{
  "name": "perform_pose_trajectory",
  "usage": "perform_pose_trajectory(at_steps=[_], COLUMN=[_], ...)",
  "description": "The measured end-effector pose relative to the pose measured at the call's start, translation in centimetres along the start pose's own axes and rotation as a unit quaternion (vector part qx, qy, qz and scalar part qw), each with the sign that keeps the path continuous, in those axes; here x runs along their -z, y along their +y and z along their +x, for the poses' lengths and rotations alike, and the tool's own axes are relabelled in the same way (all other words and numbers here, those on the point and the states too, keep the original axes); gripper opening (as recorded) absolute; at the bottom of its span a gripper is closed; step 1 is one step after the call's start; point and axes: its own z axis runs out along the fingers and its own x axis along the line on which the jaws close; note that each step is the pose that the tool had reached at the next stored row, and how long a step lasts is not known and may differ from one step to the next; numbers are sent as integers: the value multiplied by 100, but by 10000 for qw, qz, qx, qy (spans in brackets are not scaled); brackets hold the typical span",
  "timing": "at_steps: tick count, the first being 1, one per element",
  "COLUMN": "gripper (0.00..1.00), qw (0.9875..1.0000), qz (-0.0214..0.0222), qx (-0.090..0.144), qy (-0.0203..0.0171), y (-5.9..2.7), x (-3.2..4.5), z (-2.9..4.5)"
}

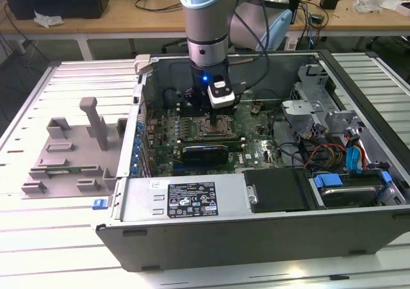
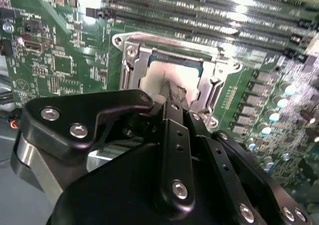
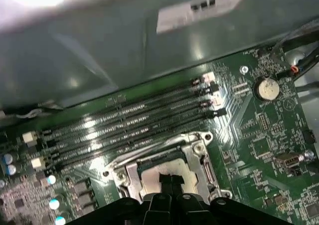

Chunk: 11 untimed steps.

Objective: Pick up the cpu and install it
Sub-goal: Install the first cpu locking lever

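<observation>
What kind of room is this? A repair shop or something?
More likely a robotics lab or test workshop: a robot arm reaches into an opened computer case on a slatted metal table, with cluttered wooden workbenches behind.

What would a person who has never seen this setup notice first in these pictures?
The eye goes first to the open computer case on the slatted table, with the robot arm reaching down into it. In both wrist views the pincer sits right over the metal-framed socket, where the silvery cpu shows inside the frame. On the exterior view's left, a grey plastic tray with upright blocks lies beside the case.
</observation>
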Motion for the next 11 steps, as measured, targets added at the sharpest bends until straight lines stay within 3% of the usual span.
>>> perform_pose_trajectory(at_steps=[2, 4, 7, 9, 11], gripper=[11, 11, 11, 11, 11], qw=[9998, 9989, 9974, 9973, 9973], qz=[8, -15, -34, -36, -36], qx=[167, 473, 715, 735, 735], qy=[56, 67, 75, 76, 76], y=[-22, -22, -22, -22, -20], x=[-16, -21, -19, 6, 84], z=[-6, -5, -5, -7, -14])
